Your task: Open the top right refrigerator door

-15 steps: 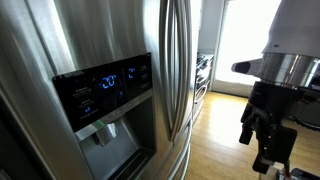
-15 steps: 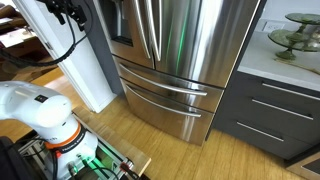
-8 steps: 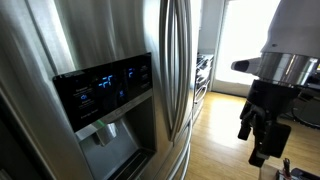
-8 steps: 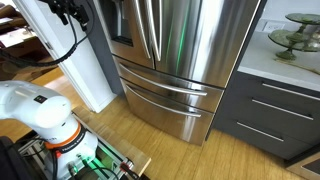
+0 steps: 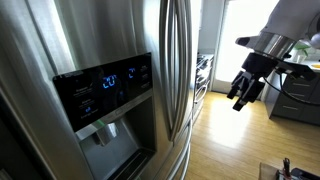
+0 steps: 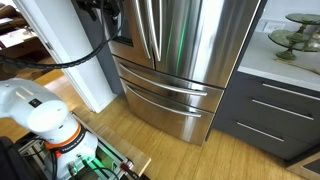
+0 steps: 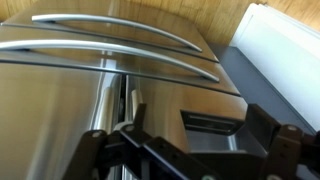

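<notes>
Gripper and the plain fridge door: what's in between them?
Only bare air. In an exterior view the gripper hangs apart from the top right refrigerator door, nothing between.

The top right refrigerator door, a plain brushed-steel panel, is seen shut, its long curved bar handle mounted along its inner edge.

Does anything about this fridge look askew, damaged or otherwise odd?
Nothing stands out. The right door and dispenser door sit shut and flush, and the drawers are closed. The gripper hangs clear of the fridge, jaws open.
</notes>
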